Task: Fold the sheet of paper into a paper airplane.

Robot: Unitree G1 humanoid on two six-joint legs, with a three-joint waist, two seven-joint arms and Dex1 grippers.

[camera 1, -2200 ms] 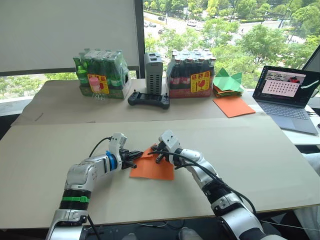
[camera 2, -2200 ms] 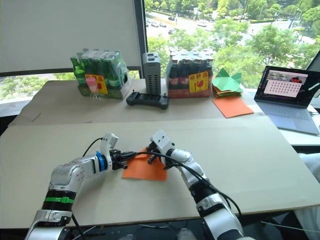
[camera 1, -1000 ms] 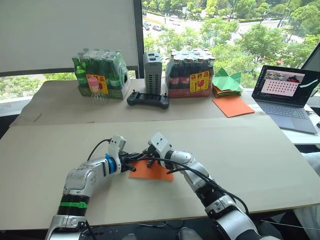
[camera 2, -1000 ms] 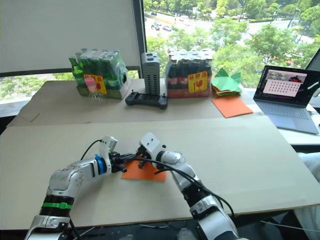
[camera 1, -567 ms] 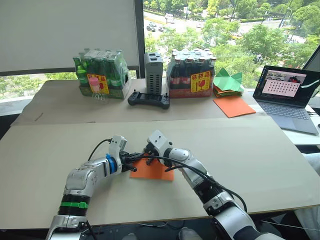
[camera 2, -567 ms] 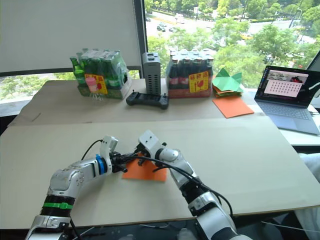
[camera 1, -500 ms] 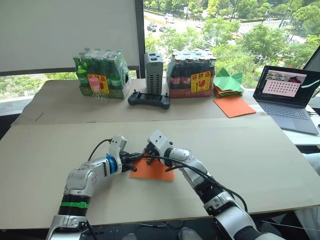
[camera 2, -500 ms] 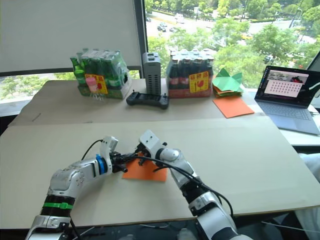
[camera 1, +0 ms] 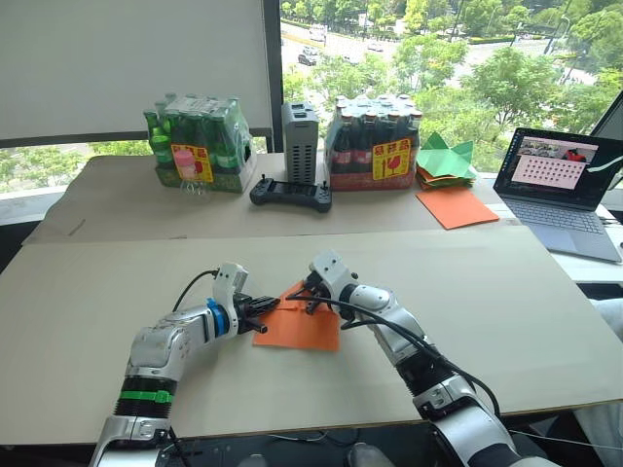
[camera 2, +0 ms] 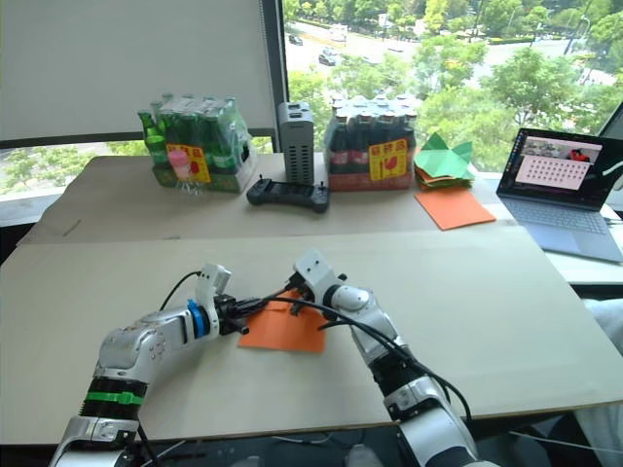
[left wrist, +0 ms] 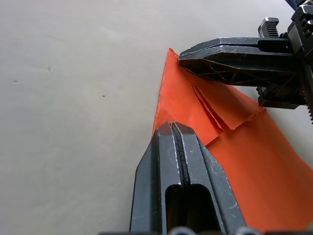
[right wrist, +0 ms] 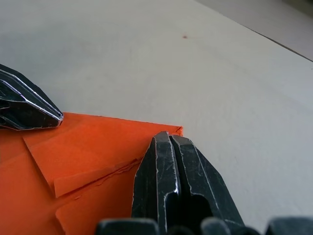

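**Both grippers pressed onto the folded orange sheet**

Where the near cardboard-covered table (camera 1: 506, 321) lies bare around it, the sheet of paper (camera 1: 304, 329) rests flat in front of the robot, partly folded, with a small layered flap turned over at its far corner. The left gripper (camera 1: 261, 309) comes in from the sheet's left side, its two black fingers (left wrist: 178, 161) pressed together with no gap between them, their tips bearing down on the paper near its left edge; nothing is pinched between them. The right gripper (camera 1: 313, 295) reaches the sheet's far corner from the right, its fingers (right wrist: 171, 166) likewise closed against each other and resting on the paper just beside the pointed corner. In the left wrist view the right gripper's closed fingers lie across the far tip of the sheet, touching the folded flap. The two grippers sit near each other, the flap between them.

On the farther table stand a shrink-wrapped pack of green bottles (camera 1: 195, 141), a grey box (camera 1: 299, 141), a pack of dark bottles (camera 1: 375, 144) and a black handheld controller (camera 1: 290, 195). To the right lie a smooth orange sheet (camera 1: 456, 207) and a stack of green folded papers (camera 1: 446, 159), with an open laptop (camera 1: 565, 190) beyond.
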